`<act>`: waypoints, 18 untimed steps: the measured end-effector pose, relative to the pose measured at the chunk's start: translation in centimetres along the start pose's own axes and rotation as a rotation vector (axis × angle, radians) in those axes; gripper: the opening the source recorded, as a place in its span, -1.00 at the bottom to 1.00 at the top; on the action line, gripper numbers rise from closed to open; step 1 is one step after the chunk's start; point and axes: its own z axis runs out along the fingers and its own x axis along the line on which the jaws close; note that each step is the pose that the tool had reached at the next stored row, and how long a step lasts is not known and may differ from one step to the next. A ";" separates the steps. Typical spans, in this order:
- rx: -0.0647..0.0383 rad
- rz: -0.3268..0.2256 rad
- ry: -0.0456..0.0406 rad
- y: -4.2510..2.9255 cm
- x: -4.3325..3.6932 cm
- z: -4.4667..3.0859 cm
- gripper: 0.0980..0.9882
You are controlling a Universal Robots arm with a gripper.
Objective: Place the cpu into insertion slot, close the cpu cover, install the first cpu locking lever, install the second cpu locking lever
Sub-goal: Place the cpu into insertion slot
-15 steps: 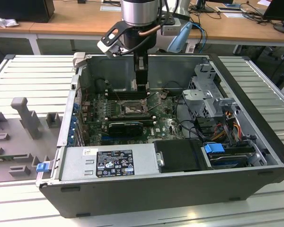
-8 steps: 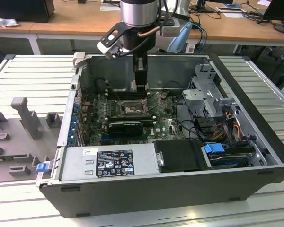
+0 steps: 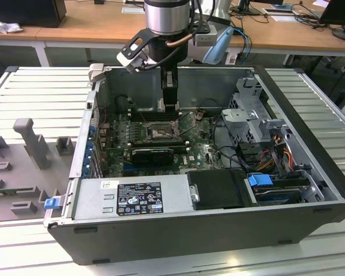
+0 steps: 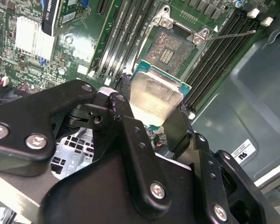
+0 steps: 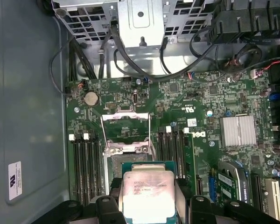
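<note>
My gripper (image 4: 151,112) is shut on the cpu (image 4: 155,93), a flat square chip with a pale silvery face and green edge, held by two opposite sides. In the first wrist view the cpu (image 5: 147,191) sits between the black fingers (image 5: 106,205) and overlaps the near part of the insertion slot (image 5: 113,163). The slot (image 4: 170,46) lies open with its dark contact field bare. The cpu cover (image 5: 126,125), a thin metal frame, is swung back beyond the slot. In the exterior view the gripper (image 3: 171,105) hangs a little above and behind the slot (image 3: 160,133). A thin locking lever (image 4: 233,33) stands out sideways.
Long black memory slots (image 5: 86,163) flank the socket on both sides. A black ribbed card (image 3: 153,154) lies in front of it. Drive cage (image 3: 250,118), cables (image 5: 130,60) and the case wall (image 5: 28,116) close in around the board. A grey power supply (image 3: 132,198) fills the front.
</note>
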 end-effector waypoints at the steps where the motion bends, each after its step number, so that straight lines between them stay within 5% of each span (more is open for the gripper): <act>1: 0.000 0.000 0.0001 -0.03 0.07 0.07 -0.02; 18: 0.001 -0.038 0.0035 -0.40 0.13 1.54 -0.02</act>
